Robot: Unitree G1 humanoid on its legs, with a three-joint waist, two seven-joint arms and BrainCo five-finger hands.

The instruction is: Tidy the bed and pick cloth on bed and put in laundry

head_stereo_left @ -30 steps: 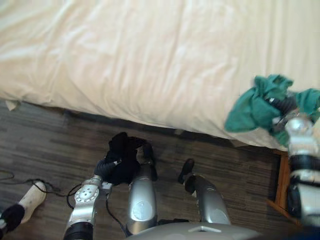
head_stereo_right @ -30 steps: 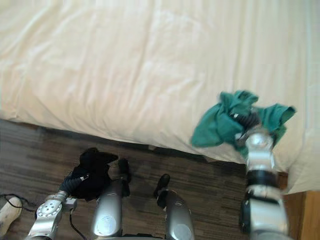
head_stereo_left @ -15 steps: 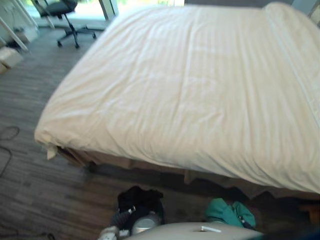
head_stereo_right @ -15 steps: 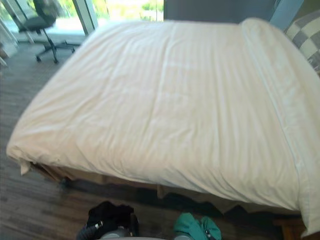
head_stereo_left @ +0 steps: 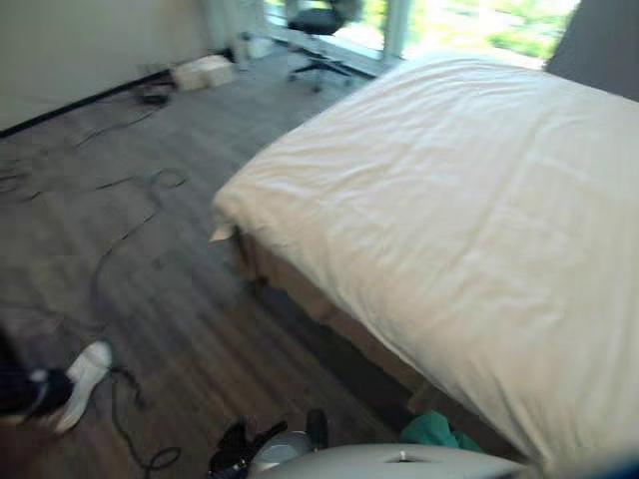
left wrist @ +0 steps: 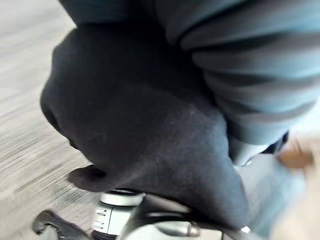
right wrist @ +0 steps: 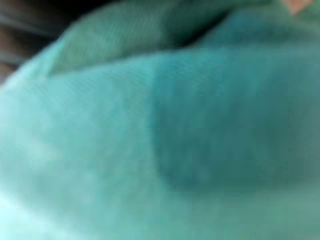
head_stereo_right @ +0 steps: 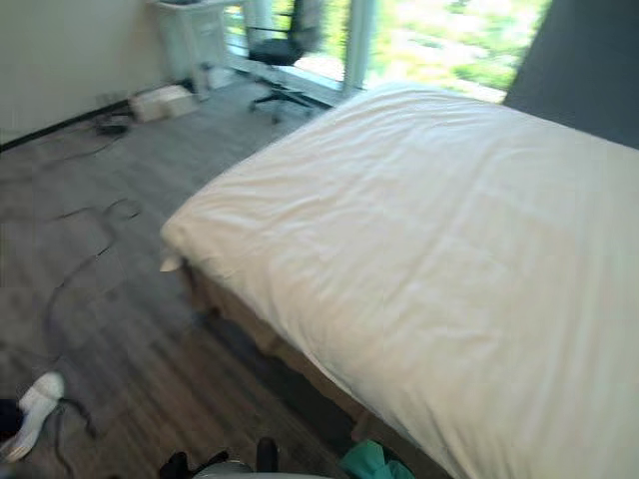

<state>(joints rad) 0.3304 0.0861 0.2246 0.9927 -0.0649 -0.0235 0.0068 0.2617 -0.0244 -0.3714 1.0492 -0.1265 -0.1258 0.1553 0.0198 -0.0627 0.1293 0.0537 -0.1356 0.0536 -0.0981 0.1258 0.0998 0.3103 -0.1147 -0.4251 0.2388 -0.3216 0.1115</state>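
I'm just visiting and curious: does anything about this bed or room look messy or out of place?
The bed looks smooth. One small oddity: a pale flap sticks out from under the cover at the bed's visible corner. A black cloth and a green cloth are off the bed, low by the robot.

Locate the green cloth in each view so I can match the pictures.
Left eye view: green cloth at the bottom edge, right of centre, just below the bed's near edge.
Right eye view: green cloth at the bottom edge, slightly right of centre, below that same edge.
Right wrist view: green cloth seen very close, in folds.
Left wrist view: a black cloth above the floor.
Shared landmark: the bed, its pale corner left of centre in both eye views.
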